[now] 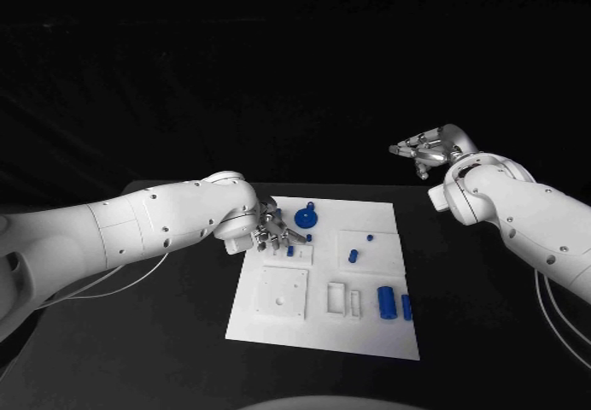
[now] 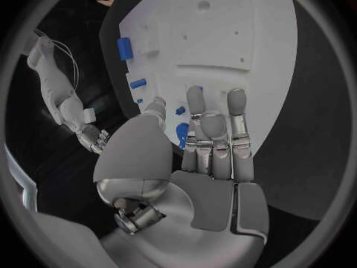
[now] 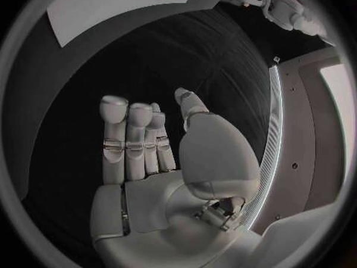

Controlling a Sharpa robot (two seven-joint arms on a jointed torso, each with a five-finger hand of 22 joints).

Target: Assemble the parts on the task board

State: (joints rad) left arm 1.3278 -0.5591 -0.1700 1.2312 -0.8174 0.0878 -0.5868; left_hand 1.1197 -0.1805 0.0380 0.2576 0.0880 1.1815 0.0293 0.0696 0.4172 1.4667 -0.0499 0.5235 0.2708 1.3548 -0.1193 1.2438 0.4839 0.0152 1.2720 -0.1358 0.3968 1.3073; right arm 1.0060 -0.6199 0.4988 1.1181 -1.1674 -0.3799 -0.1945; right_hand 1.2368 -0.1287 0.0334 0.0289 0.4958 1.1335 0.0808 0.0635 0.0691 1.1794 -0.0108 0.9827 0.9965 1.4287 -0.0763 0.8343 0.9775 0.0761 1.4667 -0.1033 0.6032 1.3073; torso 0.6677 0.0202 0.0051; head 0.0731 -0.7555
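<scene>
Your task board (image 1: 323, 290) lies flat on the black counter (image 1: 480, 342), in the lower middle of the head view. Your left hand (image 1: 269, 229) hovers over the board's upper left corner. From the left wrist view, its fingers (image 2: 195, 104) stretch out side by side above the white plate, apart and holding nothing.

Just beside those fingers sits a round blue part (image 1: 306, 215), near the board's upper edge. A small blue peg (image 1: 354, 254) stands in a raised white block right of centre, with a smaller blue piece (image 1: 370, 237) just above it. Two blue cylinders (image 1: 385, 299) lie side by side near the board's lower right corner.

Your right hand (image 1: 429, 149) is lifted in the upper right of the frame, well apart from the board. Its fingers (image 3: 113, 131) are extended and loosely spread, gripping nothing.
</scene>
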